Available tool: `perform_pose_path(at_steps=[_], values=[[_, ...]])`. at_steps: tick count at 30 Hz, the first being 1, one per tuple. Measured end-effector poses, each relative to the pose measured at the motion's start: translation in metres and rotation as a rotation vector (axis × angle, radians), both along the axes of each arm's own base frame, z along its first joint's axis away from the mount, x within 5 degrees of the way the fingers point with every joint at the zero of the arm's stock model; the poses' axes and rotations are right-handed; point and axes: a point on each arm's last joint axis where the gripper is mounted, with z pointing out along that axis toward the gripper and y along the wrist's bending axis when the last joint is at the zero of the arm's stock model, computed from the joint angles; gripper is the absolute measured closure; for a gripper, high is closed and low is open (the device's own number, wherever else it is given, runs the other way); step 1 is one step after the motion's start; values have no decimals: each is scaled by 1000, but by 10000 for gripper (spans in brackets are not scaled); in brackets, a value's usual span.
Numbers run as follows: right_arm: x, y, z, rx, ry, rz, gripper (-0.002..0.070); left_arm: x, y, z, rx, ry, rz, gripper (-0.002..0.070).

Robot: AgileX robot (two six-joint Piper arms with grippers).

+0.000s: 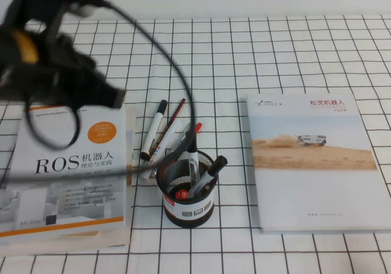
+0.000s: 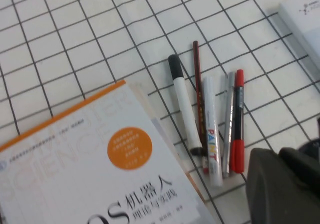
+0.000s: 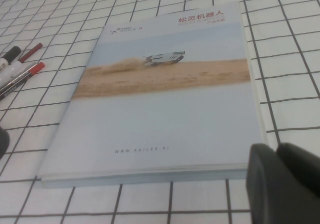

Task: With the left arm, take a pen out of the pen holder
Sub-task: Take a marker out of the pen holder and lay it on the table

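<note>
High view showed the left gripper (image 1: 104, 94) clenched, empty, upper left; the pen holder (image 1: 186, 194) sat lower centre. Its black marker (image 1: 211, 171) looked light, stiff, slick: take the protruding upper barrel. Right gripper (image 3: 285, 184) hovered by the booklet (image 3: 165, 94).

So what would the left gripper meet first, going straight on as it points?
Left gripper: probably the loose pens beside the ROS book, depth unclear. Right gripper hangs over the brochure.
</note>
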Motion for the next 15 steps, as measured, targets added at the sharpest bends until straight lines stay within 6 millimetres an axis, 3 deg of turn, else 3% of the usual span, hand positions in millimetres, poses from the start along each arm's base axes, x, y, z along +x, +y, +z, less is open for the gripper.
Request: perform_pose_path(at_steps=[10, 15], values=[[0, 0, 0, 0, 0, 0, 688, -92, 52, -33, -205, -175, 48, 675], [0, 0, 0, 0, 0, 0, 689, -117, 67, -55, -224, -194, 58, 675]])
